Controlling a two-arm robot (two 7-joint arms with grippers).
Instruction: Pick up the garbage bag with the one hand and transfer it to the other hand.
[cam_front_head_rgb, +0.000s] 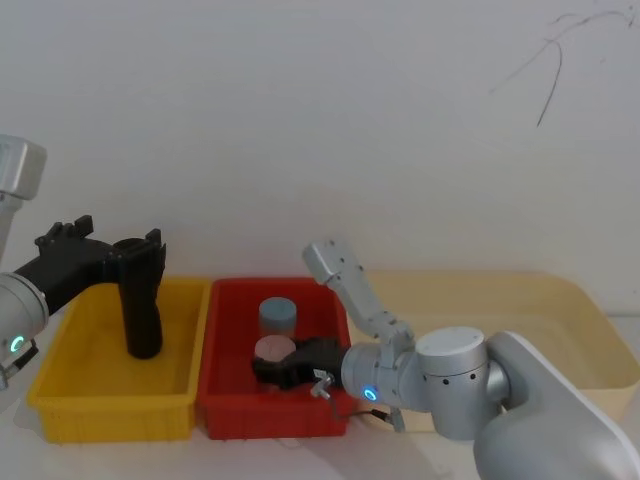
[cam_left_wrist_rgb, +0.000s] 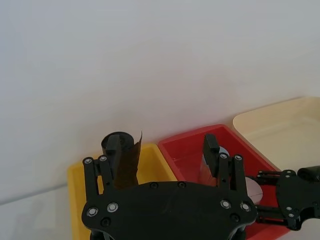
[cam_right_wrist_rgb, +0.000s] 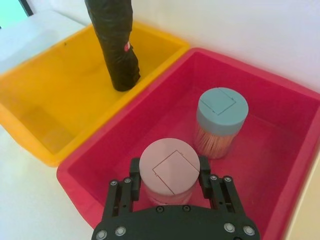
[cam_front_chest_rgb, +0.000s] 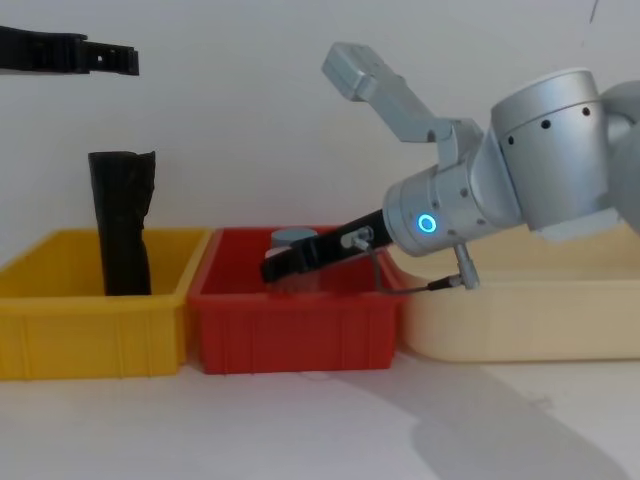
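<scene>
Right claw (cam_right_wrist_rgb: 169, 187) straddles pink-lidded jar (cam_right_wrist_rgb: 169, 169); garbage bag (cam_right_wrist_rgb: 116, 45) label (red-white) unreadable.

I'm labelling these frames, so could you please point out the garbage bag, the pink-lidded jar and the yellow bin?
garbage bag (cam_right_wrist_rgb: 116, 45), right wrist view, mid-body.
pink-lidded jar (cam_right_wrist_rgb: 169, 167), right wrist view, lid top.
yellow bin (cam_front_head_rgb: 110, 410), head view, front wall.

The yellow bin (cam_front_head_rgb: 70, 400) and red bin (cam_front_chest_rgb: 290, 330) are shared from above, sideways, and closely by wrists.
</scene>
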